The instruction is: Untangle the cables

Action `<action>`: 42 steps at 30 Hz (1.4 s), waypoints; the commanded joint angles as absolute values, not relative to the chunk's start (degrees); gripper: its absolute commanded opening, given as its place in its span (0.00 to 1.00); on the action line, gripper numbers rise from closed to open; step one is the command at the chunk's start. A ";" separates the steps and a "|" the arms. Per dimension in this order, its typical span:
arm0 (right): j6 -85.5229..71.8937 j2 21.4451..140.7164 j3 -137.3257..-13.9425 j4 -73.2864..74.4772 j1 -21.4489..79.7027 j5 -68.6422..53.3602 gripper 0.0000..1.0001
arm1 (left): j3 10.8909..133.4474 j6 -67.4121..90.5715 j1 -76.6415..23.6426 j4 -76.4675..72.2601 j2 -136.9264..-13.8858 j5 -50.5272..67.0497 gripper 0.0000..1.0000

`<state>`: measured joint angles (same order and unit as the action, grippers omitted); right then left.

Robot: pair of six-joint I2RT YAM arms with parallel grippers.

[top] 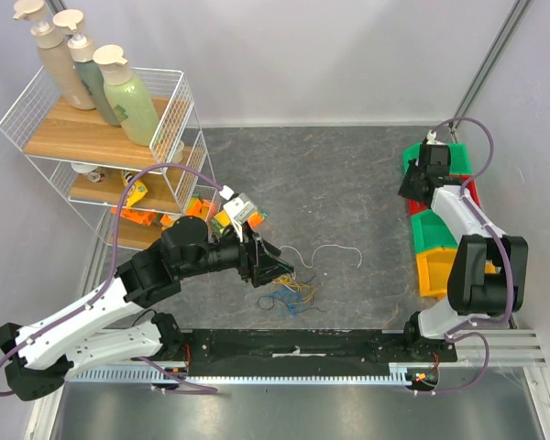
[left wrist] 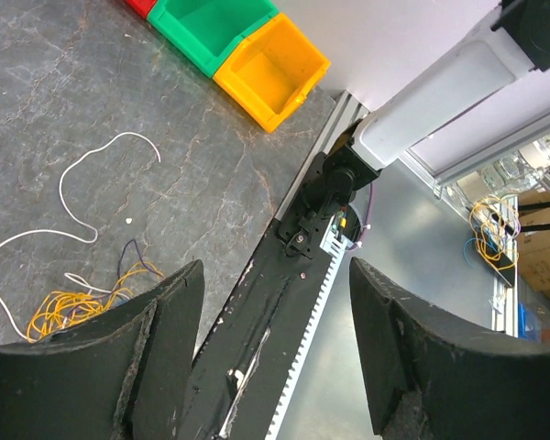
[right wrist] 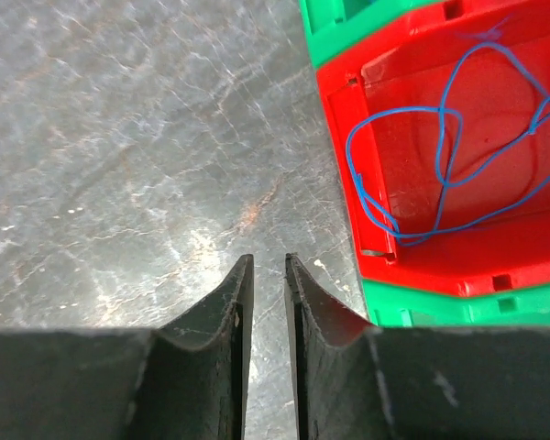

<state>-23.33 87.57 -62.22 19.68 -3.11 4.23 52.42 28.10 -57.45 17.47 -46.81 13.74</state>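
The left pincer [left wrist: 275,275] is spread beside the tangle [left wrist: 69,312], the white cable [left wrist: 73,197] running lengthwise away from it; the right pincer [right wrist: 269,261], nearly pressed together, empty, has the blue cable [right wrist: 449,165] on its right.

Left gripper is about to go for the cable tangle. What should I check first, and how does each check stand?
1. Left gripper open and empty: ok.
2. Tangle lined up between its fingers: not ok; in the left wrist view the yellow wires sit off to the left, partly behind one finger.
3. White cable free of the tangle: cannot tell; one end runs close to the yellow wires.
4. Blue cable lying in the red bin: ok.
5. Right gripper out of the way: ok; it hangs beside the red bin, jaws almost shut on nothing.
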 commanded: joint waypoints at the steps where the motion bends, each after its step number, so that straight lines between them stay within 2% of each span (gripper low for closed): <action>1: -22.59 92.98 -64.86 18.54 -3.95 5.25 0.26 | 52.91 29.88 -57.30 16.26 -46.23 14.85 0.71; 7: -21.36 99.14 -68.81 19.95 -7.64 7.90 0.27 | 52.21 30.50 -57.30 16.79 -45.97 14.15 0.71; 14: -20.39 98.35 -68.91 19.51 -10.37 12.65 0.27 | 52.21 30.41 -57.30 17.31 -45.97 14.24 0.71; 20: -20.48 102.65 -70.84 19.51 -12.30 14.15 0.32 | 52.12 30.67 -57.30 17.40 -46.14 14.68 0.71; 24: -19.16 101.70 -73.03 21.96 -11.35 13.62 0.44 | 51.16 30.76 -57.30 19.07 -46.05 11.70 0.71; 28: -17.40 94.94 -74.88 25.65 -6.42 18.71 0.60 | 50.01 30.50 -57.22 21.27 -47.72 8.27 0.71; 32: -17.84 85.72 -72.09 27.60 1.81 17.86 0.64 | 47.73 30.76 -57.30 21.18 -50.44 7.04 0.69; 34: -19.15 81.67 -67.53 26.99 6.92 10.77 0.66 | 45.36 31.55 -57.30 20.48 -51.50 5.98 0.66; 38: -23.98 73.06 -50.85 18.30 16.67 -11.65 0.65 | 40.36 35.50 -57.30 18.20 -52.21 4.31 0.57; 41: -27.67 67.43 -39.94 11.18 27.12 -17.65 0.65 | 36.05 38.75 -57.30 14.60 -52.21 4.13 0.56; 42: -29.16 65.76 -37.29 9.68 30.38 -17.84 0.65 | 34.90 39.28 -57.30 13.55 -52.64 3.96 0.59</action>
<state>-23.18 69.14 -47.83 15.68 21.69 -5.23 37.98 33.80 -57.45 19.29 -52.49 5.82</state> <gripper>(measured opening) 0.651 0.562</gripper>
